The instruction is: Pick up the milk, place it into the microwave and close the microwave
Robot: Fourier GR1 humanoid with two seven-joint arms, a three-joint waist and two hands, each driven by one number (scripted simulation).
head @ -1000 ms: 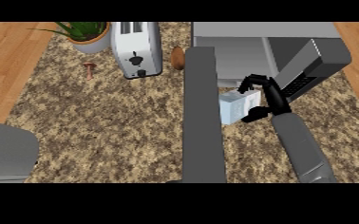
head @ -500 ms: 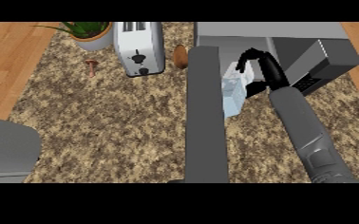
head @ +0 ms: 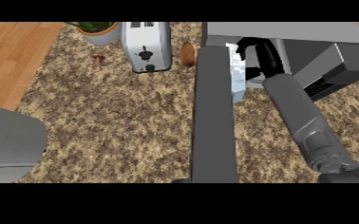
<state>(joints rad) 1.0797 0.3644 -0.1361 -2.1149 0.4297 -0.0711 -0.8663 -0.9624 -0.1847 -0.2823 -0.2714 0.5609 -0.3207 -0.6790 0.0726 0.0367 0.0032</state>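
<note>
While the right hand point(head: 256, 57) is curled round the milk point(head: 237, 76), the carton hangs at the mouth of the microwave point(head: 308, 52), at the far right of the worktop point(head: 126, 118). Only the carton's pale left side and lower end show, between the two forearms; its lower end appears to be off the worktop, though the steep view makes this hard to confirm. The microwave door point(head: 336, 73) stands open at the right, angled outward.

The left hand is hidden: only a long grey forearm runs from the near edge up to the microwave's front, so its finger state cannot be told.

Step in hand, as judged: transfer of the milk into the microwave. The pick-up looks complete; the placing and the closing of the door are not yet done.

Next move calls for:
1. Carrying the carton farther into the cavity, clear of the front frame.
2. Setting it down upright before release.
3. Withdrawing the right hand clear of the door's swing.

At the far left stand a toaster point(head: 146, 47) and a potted plant point(head: 98, 31), well apart from the work.
</note>
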